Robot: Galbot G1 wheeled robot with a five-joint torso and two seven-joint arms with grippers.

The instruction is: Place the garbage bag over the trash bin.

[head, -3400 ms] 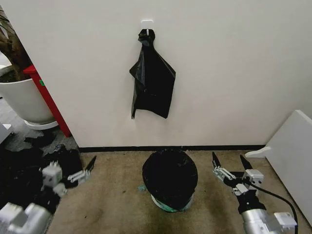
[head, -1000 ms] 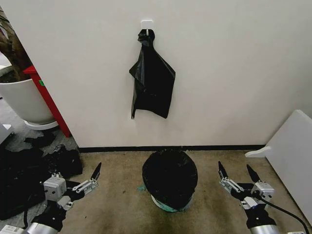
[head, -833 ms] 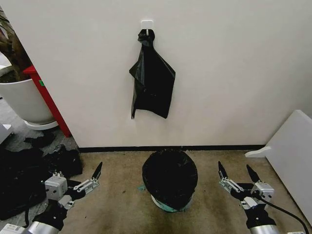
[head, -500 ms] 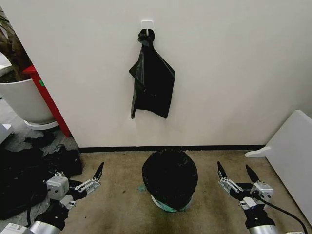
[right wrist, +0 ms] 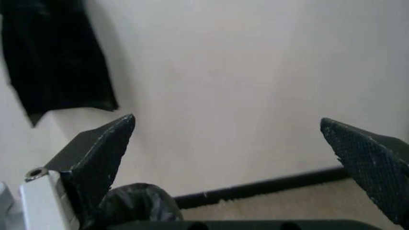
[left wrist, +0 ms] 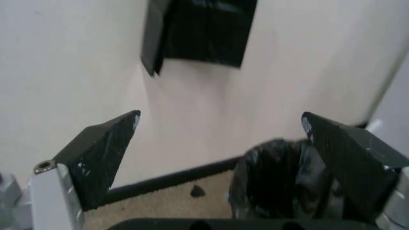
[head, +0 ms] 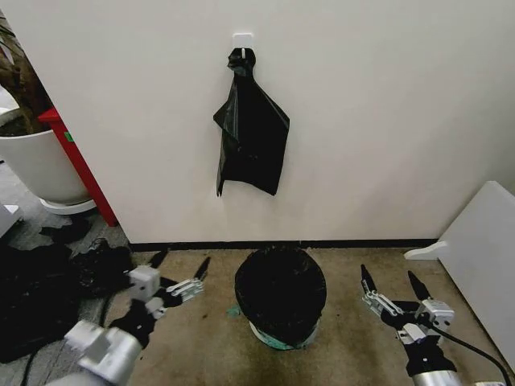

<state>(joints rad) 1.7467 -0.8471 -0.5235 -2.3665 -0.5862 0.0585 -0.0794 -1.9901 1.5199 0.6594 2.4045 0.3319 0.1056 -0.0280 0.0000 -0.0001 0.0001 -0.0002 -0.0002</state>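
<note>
- Jaws of the left gripper (head: 179, 272) stand spread, empty, just left of the trash bin (head: 281, 331).
- Right gripper (head: 389, 286) jaws likewise spread, near the bin's right.
- Garbage bag (head: 281, 293) covers the bin on the carpet (head: 201, 338), near the wall's baseboard (head: 201, 244).

White wall (head: 386, 121), brown carpet (head: 201, 330)
</note>
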